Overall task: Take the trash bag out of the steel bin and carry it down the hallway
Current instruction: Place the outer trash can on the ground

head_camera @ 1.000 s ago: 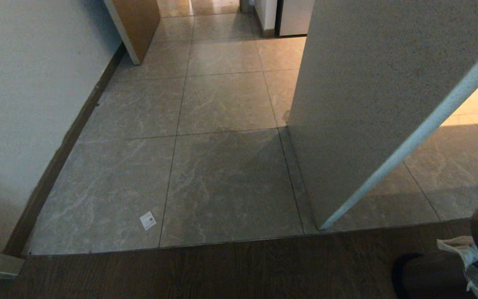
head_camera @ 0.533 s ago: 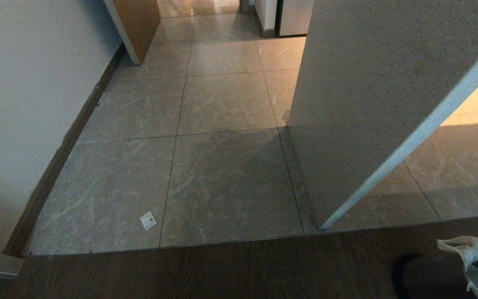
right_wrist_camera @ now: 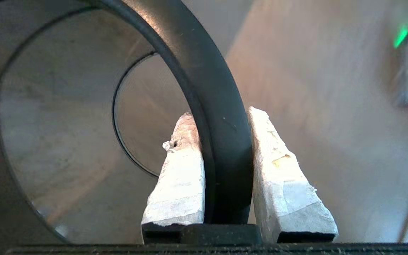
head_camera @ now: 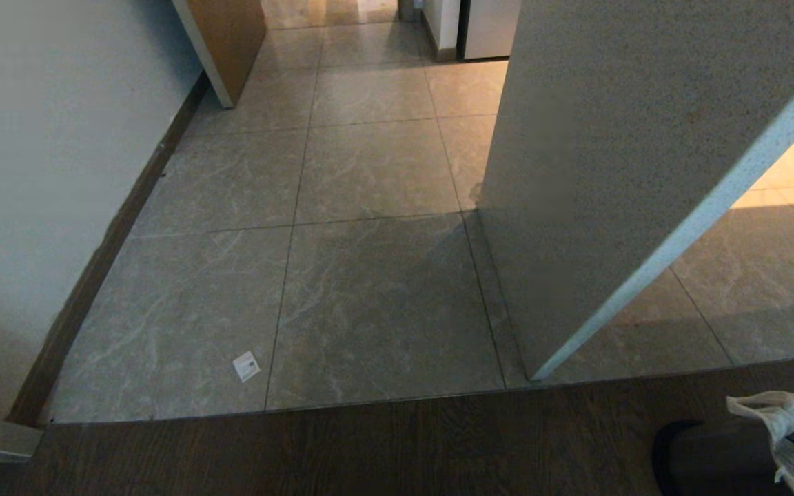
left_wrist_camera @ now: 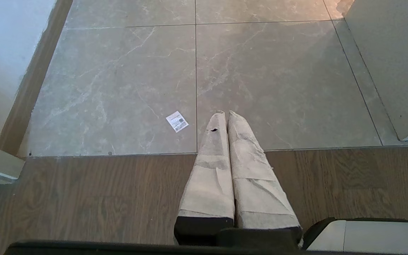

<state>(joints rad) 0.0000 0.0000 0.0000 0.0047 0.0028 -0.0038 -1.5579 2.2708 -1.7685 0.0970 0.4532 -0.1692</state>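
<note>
The bin's black rim (right_wrist_camera: 221, 117) is clamped between the right gripper (right_wrist_camera: 221, 122) fingers; the left gripper (left_wrist_camera: 224, 114) is closed, empty. The trash bag (head_camera: 793, 430) is still in the bin (head_camera: 707, 458); the rim should be released and the bag gripped instead.

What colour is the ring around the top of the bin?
Black. The rim of the steel bin shows best in the right wrist view.
</note>
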